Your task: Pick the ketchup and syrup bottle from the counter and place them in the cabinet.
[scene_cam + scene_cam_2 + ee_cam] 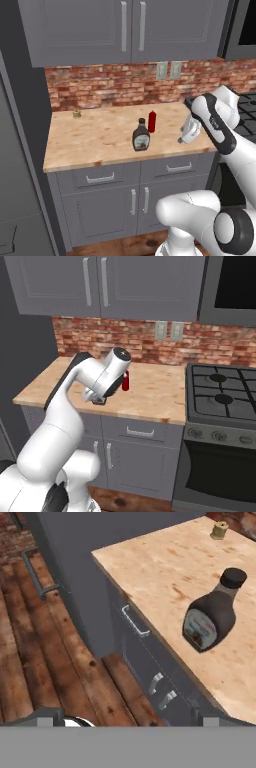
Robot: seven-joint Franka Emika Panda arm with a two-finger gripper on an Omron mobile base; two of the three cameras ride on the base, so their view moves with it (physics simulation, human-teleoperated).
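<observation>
Approach step: end effector (189,131) open and empty above the tabletop (100,145) front edge, syrup bottle (141,135) and ketchup (152,121) upright mid-tabletop, near each other; next move likely descends and aligns on the syrup bottle.

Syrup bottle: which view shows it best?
The hand view: the syrup bottle is large there, label and cap plain, standing on the counter. The left base view shows it small but whole, beside the ketchup. In the right base view the arm hides it.
</observation>
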